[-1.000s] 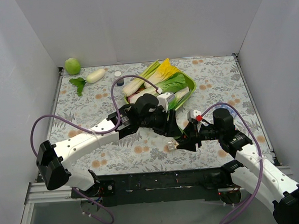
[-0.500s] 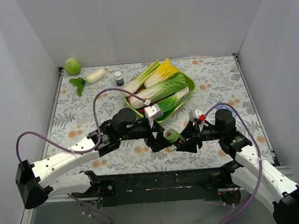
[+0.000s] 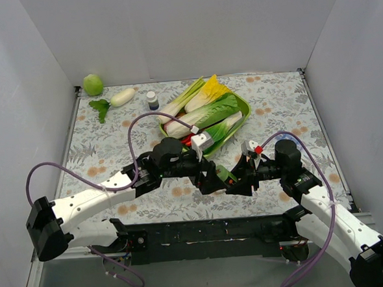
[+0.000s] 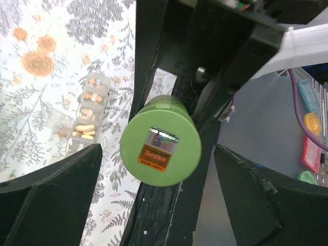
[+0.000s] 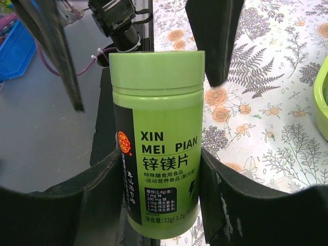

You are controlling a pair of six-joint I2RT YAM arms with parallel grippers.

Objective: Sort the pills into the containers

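- Status: early to middle stage, by my judgement. Some filling is done, and the supply bottle is not open.
- Clear pill organizer [image 4: 86,119]: lies flat on the tabletop [image 3: 113,142], left of the bottle in the left wrist view. It cannot be made out under the arms in the top view.
- Pills [image 4: 83,128]: tan pieces show in several compartments of the organizer. No count or sorting order can be read, and at least one end compartment looks bare.
- Green bottle [image 5: 156,138]: roughly on its side between the fingers of the right tool [image 3: 237,182], which is clenched on its lower body and holds it clear of the tabletop.
- Cap [image 5: 156,69]: green and still seated on the bottle. Its top carries a small sticker, seen end-on from the left wrist.
- Left tool [image 3: 211,179]: released, its fingers spread wide on either side of the cap and touching nothing.
- Remaining, as judged: close on the cap and take it off, tip out the tablets, then fill the unfilled compartments.
- Other stock: green tray [image 3: 243,106] of leafy vegetables beyond the arms; small white-capped bottle [image 3: 152,99] near the back, untouched.
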